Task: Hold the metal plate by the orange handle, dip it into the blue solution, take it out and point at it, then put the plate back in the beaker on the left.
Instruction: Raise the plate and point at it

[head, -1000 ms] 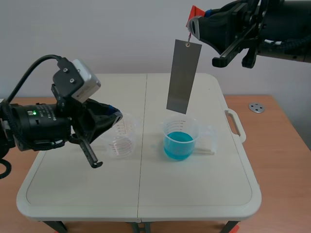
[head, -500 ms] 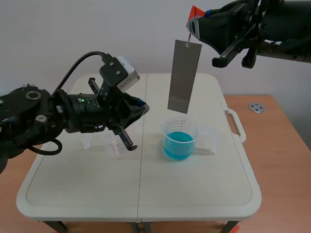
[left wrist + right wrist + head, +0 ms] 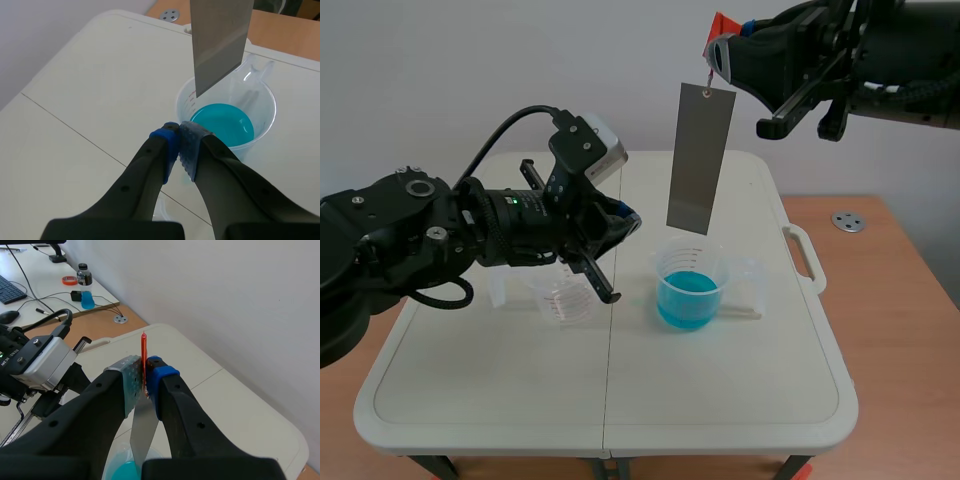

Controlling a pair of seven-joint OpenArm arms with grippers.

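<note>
The left arm (image 3: 410,235) comes in low from nine o'clock and stretches toward the centre, with its camera (image 3: 590,150) riding on top of the wrist. The left gripper (image 3: 632,222) points toward three o'clock, roughly level, its two fingers pressed together with nothing between them. The right arm (image 3: 900,45) is held high, entering at about two o'clock. The right gripper (image 3: 712,52) faces nine o'clock, its pads clamped on the thin orange handle (image 3: 722,22).

Open tabletop (image 3: 720,400) at 6 o'clock of blue-solution beaker (image 3: 690,292); at 9 o'clock barred by left gripper (image 3: 631,222) and empty beaker (image 3: 563,300); overhead by hanging metal plate (image 3: 700,158).
</note>
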